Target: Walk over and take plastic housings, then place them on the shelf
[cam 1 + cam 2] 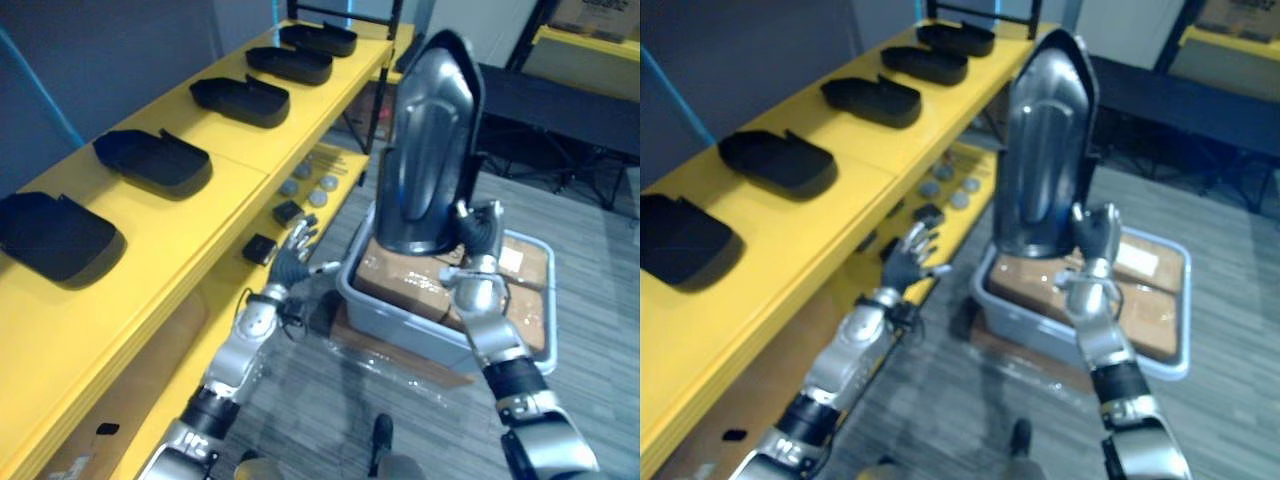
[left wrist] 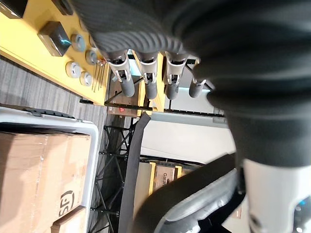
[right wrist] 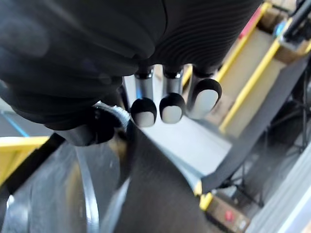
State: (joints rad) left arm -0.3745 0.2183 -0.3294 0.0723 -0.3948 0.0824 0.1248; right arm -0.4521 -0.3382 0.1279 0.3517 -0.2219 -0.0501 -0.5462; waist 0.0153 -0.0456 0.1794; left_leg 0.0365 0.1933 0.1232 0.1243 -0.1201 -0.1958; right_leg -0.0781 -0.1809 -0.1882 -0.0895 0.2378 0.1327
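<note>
In the left eye view, one large dark plastic housing (image 1: 430, 140) is held upright in the upper centre of the frame, above a grey bin (image 1: 400, 322) in which cardboard boxes (image 1: 395, 282) are packed. The housing is gripped at its lower right edge by the right hand (image 1: 480, 235). In the right wrist view, the fingers (image 3: 171, 108) are laid over the rim and the thumb is pressed against the shell, so the edge is pinched between them. The left hand (image 1: 292, 262) is seen at the lower centre, beside the front of the yellow shelf (image 1: 200, 230). Its fingers (image 2: 148, 82) are spread and straight, and nothing is held by it.

Five other black housings (image 1: 240, 100) are laid in a row on the top board, from the left edge to the upper centre.

The shell is judged to be light and stiff, but glossy and therefore slippery. It is also tall, so it can swing when it is held at one edge only. A second hold on the opposite rim by the free hand is advised before it is laid down.
</note>
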